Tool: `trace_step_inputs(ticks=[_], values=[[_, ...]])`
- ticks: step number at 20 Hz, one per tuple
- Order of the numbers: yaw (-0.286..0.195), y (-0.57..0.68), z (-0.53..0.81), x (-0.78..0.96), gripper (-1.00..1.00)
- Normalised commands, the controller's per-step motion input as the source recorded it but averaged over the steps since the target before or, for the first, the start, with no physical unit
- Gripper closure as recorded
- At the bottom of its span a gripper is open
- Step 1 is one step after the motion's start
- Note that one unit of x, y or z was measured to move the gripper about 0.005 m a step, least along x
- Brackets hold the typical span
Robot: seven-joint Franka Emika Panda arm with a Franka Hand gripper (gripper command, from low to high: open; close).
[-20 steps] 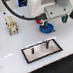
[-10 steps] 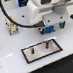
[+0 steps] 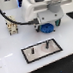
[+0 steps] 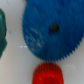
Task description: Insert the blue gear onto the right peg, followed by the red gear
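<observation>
White tabletop carries a grey plate at lower centre, the right peg upright on it. Above it the gripper hangs at the blue gear; its opening cannot be told. Wrist view shows the red gear just beside the blue

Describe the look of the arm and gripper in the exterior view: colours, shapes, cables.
The arm is bulky and white, with rounded, blocky housings. A black cable curves along it from the exterior view's left. The gripper below is grey, with darker parts underneath; the picture is too blurred for markings or finger detail.
</observation>
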Motion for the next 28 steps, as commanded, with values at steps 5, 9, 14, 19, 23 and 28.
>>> trace_step_inputs(ticks=[5,9,14,19,23,28], values=[[0.000,0.05,-0.17,-0.29,1.00],[0.000,0.07,-0.03,-0.20,-1.00],[0.000,0.06,-0.07,-0.11,1.00],[0.000,0.03,-0.04,-0.07,1.00],[0.000,0.02,-0.09,-0.15,1.00],[0.000,0.00,0.01,-0.05,1.00]])
